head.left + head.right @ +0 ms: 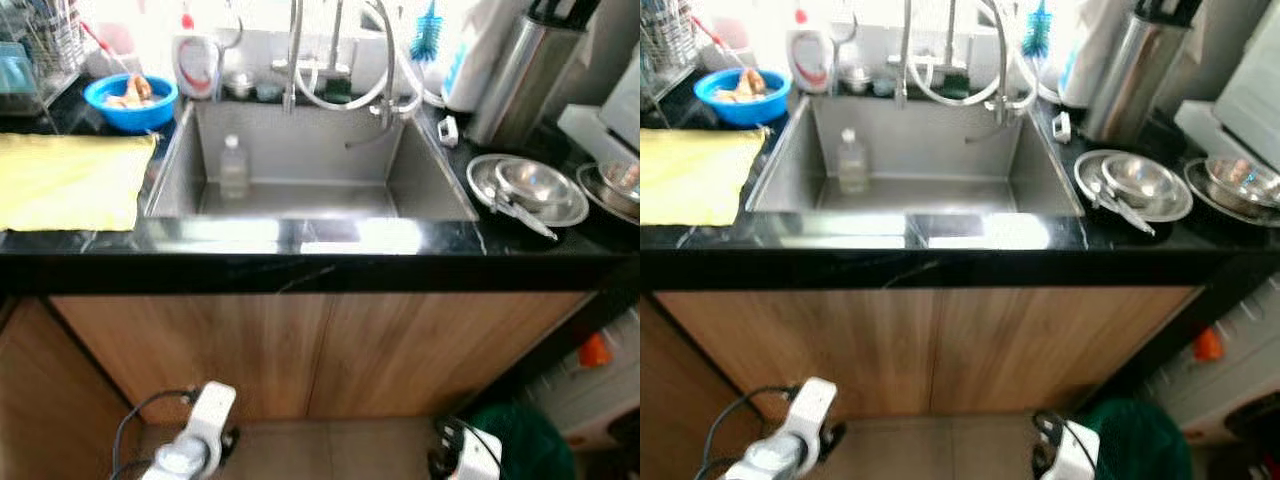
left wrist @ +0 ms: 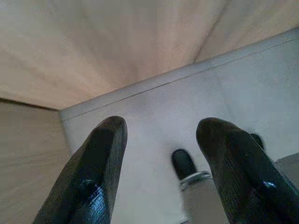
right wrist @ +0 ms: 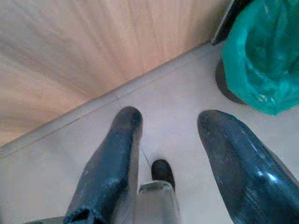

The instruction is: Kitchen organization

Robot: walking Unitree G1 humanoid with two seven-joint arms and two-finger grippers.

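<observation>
**Both arms low before the sink**

We see a clear bottle (image 1: 233, 166) standing in the sink (image 1: 420, 180), at its far left. Left gripper (image 2: 161, 140) and right gripper (image 3: 170, 135) hang near the floor, fingers spread, grasping nothing.

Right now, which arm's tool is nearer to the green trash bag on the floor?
Right. The right tool hangs open above the floor with the green trash bag close beside it. The left tool hangs open on the far side, by the wooden cabinet.
</observation>
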